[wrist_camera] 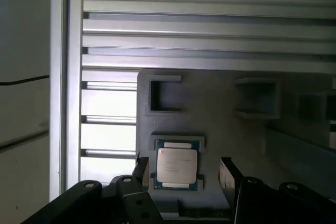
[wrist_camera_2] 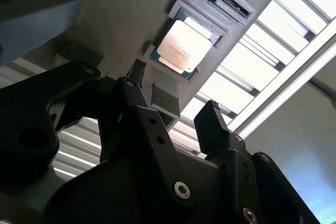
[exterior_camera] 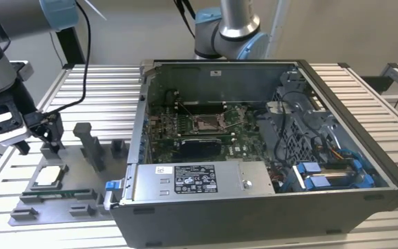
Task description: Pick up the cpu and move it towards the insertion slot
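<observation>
The cpu [exterior_camera: 49,176], a flat square chip with a shiny silver top, lies in a recess of the grey fixture plate [exterior_camera: 74,205] at the exterior view's left, outside the computer case. My gripper [exterior_camera: 39,145] hangs a little above and behind it, open, with nothing between its fingers. In both wrist views the cpu [wrist_camera_2: 184,45] [wrist_camera: 177,165] sits in its recess beyond the two dark fingertips [wrist_camera_2: 210,116] [wrist_camera: 227,174], which stand apart on either side of it. The insertion slot [exterior_camera: 207,123], a silver-framed socket with a brownish centre, is on the board inside the open case.
A green memory stick [exterior_camera: 57,194] lies in the fixture plate in front of the cpu. Grey upright posts [exterior_camera: 88,145] stand on the plate near the gripper. The open computer case [exterior_camera: 268,197] has tall walls, a power supply and cables. A second arm's base [exterior_camera: 227,31] stands behind it.
</observation>
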